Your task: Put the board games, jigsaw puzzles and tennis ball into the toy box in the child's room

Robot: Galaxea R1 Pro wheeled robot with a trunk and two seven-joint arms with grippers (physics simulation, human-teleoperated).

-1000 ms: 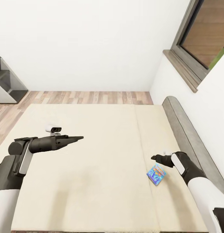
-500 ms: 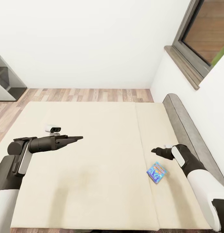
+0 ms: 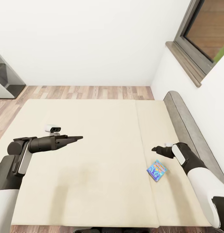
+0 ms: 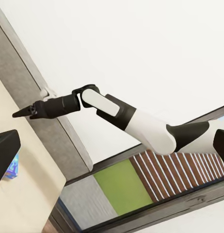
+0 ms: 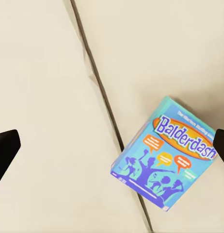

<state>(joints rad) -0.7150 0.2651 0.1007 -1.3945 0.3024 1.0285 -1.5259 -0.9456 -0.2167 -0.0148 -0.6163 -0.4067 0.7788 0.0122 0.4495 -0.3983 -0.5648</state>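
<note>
A blue Balderdash board game lies flat on the cream bed, just right of the mattress seam and near the grey headboard. My right gripper hovers a little beyond it, above the bed. In the right wrist view its dark fingertips stand wide apart, open and empty, with the board game below them. My left gripper is held out over the bed's left half, far from the game, open with nothing in it. A corner of the game shows in the left wrist view, beside the right arm.
A grey padded headboard runs along the bed's right side under a window. Wooden floor lies beyond the bed, ending at a white wall. A grey shelf unit stands at far left.
The head camera has shifted, so the bed sits slightly higher in the picture. My right gripper has drawn a little farther from the board game. The left arm holds still.
</note>
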